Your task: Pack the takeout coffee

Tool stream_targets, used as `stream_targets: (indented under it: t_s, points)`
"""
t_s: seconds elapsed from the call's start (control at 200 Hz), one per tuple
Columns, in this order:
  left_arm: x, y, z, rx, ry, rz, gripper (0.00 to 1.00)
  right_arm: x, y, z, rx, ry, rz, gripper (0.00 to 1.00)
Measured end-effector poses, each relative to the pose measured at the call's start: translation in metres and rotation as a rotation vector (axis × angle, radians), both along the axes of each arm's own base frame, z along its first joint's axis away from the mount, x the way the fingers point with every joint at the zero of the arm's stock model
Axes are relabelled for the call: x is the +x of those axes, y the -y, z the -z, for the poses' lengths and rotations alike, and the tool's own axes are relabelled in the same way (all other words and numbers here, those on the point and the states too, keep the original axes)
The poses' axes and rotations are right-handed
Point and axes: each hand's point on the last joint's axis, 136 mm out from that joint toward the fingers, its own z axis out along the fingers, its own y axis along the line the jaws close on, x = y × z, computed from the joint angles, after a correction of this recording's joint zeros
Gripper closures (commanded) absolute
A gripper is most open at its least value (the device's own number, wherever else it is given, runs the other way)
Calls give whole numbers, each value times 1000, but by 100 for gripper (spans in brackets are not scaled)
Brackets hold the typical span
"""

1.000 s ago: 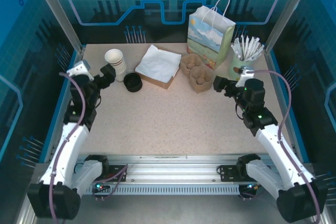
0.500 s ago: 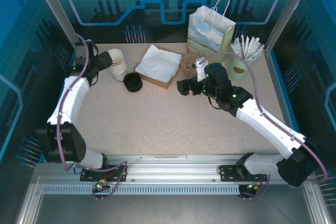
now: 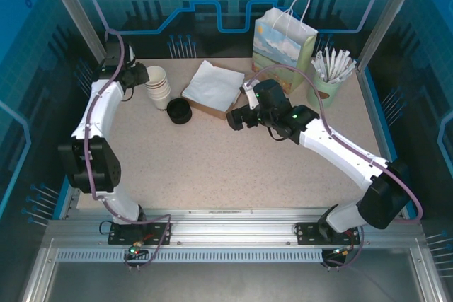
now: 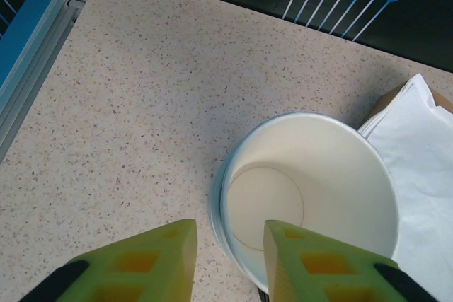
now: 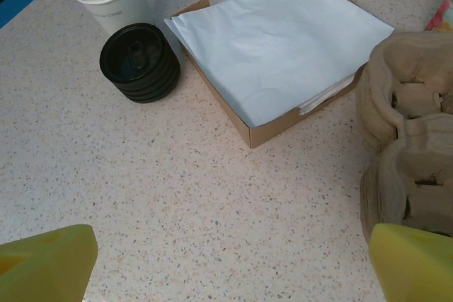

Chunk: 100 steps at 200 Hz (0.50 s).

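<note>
The takeout coffee things are in view. My left gripper [image 3: 139, 76] is at the stack of white paper cups [image 3: 157, 84] at the back left. In the left wrist view its jaws [image 4: 231, 235] straddle the near rim of the top white cup [image 4: 311, 189], one finger inside and one outside. A strip of table still shows between the outer finger and the cup wall. My right gripper [image 3: 236, 119] hovers wide open over bare table [image 5: 230, 245], in front of the napkin box [image 5: 279, 40].
A stack of black lids [image 3: 178, 111] sits beside the white cups. The brown napkin box [image 3: 212, 88] is behind my right gripper, with pulp cup carriers [image 5: 407, 146] to its right. A gift bag [image 3: 283, 44] and a cup of wrapped sticks [image 3: 327, 79] stand at the back right.
My left arm reached to the back-left cup stack and its jaws narrowed around the rim. My right arm swung left past the carriers to the table's middle, jaws still wide.
</note>
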Motion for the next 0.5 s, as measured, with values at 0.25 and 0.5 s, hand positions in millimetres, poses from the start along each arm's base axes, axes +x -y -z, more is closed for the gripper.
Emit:
stream_targets:
  t_s: [0.25, 0.5]
  points:
    - [9, -1, 11, -3, -38, 1, 75, -2, -2, 6, -18, -21, -7, 0]
    - [12, -1, 23, 6, -73, 15, 76, -6, -2, 8, -27, -32, -13, 0]
